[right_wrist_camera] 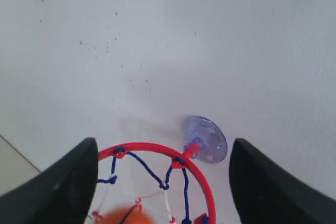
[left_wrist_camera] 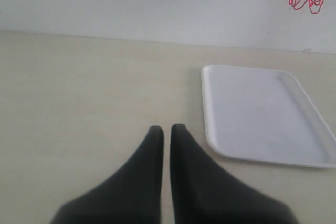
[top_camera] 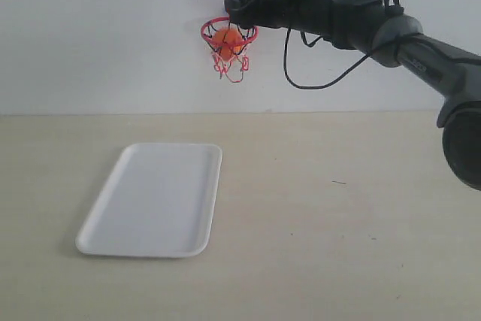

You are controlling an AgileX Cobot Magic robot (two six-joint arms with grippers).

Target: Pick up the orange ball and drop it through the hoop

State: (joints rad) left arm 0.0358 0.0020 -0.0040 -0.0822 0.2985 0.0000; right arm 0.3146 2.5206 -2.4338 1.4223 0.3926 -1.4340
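Observation:
The orange ball (top_camera: 228, 41) sits inside the net of the hoop (top_camera: 207, 29), whose red ring is fixed to the white wall. My right gripper (top_camera: 234, 11) hangs just above the ring's right side, open and empty. In the right wrist view the ring (right_wrist_camera: 195, 174) and its clear suction cup (right_wrist_camera: 210, 137) lie between the spread fingers (right_wrist_camera: 68, 187), and the ball (right_wrist_camera: 126, 217) shows blurred below, inside the net. My left gripper (left_wrist_camera: 166, 128) is shut over the tabletop with nothing in it. It is out of the exterior view.
A white rectangular tray (top_camera: 154, 197) lies on the beige table left of centre, below the hoop. The same tray (left_wrist_camera: 262, 114) is beside my left gripper in the left wrist view. A black cable (top_camera: 316, 80) loops down from the right arm.

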